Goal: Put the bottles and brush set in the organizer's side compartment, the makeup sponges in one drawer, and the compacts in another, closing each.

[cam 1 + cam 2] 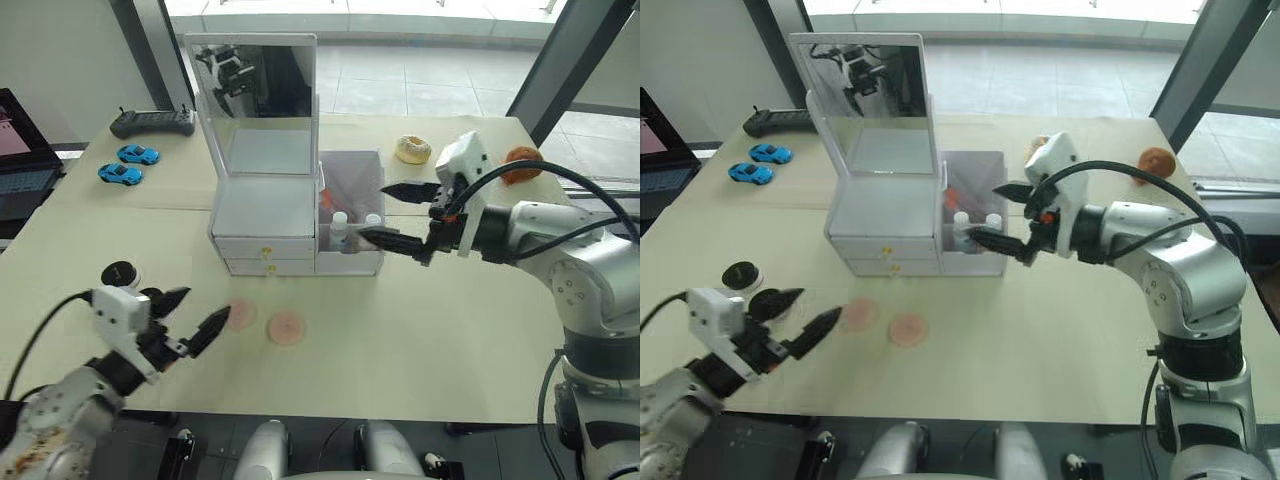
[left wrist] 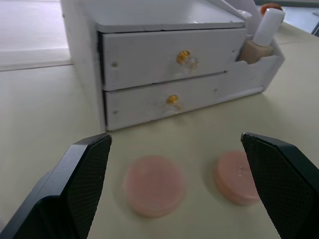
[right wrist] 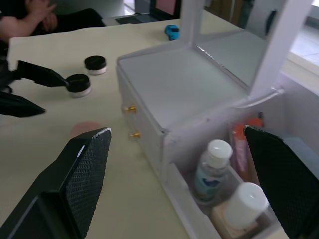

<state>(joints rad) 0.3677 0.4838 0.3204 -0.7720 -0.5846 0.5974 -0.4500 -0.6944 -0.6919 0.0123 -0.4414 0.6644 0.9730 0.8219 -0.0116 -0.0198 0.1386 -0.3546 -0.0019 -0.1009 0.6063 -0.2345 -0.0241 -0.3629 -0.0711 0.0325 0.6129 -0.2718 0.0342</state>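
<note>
Now the left gripper (image 1: 190, 318), jaws apart and empty, sits just beside the sponges (image 1: 286, 327), nearer than the open right gripper (image 1: 400, 214).

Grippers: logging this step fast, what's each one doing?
Left gripper: open, empty, near the makeup sponges.
Right gripper: open, empty, at the side compartment.

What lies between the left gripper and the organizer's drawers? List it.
The two makeup sponges lie on the table between the open left gripper and the closed drawers, best seen in the left wrist view.
</note>
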